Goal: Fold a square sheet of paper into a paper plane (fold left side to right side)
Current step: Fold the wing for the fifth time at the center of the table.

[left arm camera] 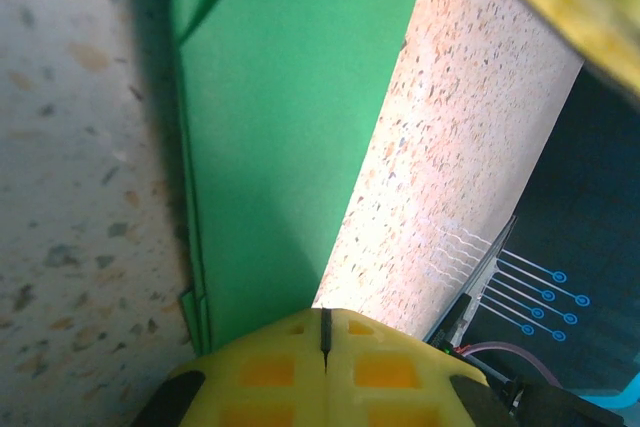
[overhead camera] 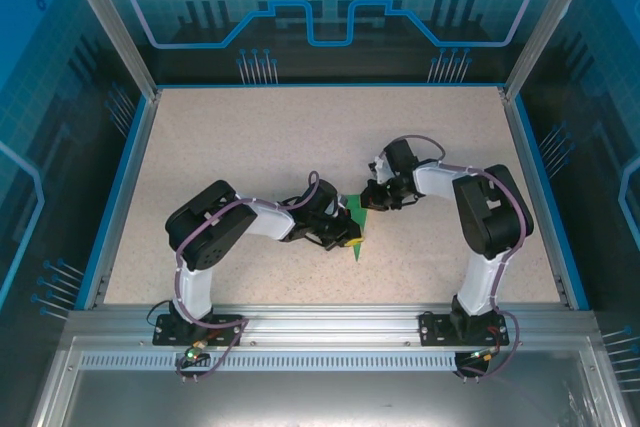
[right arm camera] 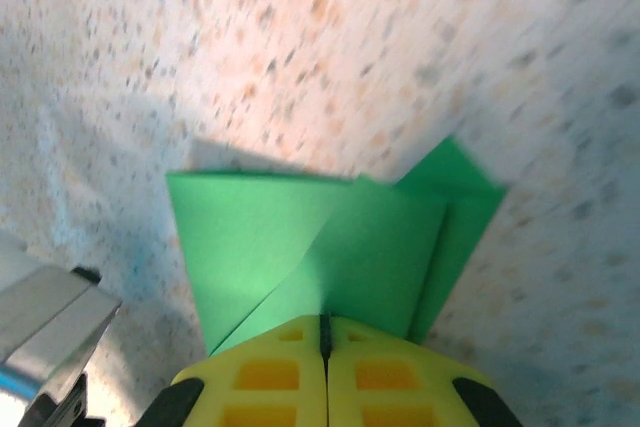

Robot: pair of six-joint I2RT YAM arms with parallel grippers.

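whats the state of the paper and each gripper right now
green paper: partly folded, flaps overlapping, not yet a slim dart
left gripper: shut, tips meeting the paper
right gripper: shut, tips meeting the paper

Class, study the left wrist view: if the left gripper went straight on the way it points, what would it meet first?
The green paper. It lies right at the tips of the shut left gripper and stretches ahead to the top edge of that view. The tips may already be touching it; the depth is hard to judge.
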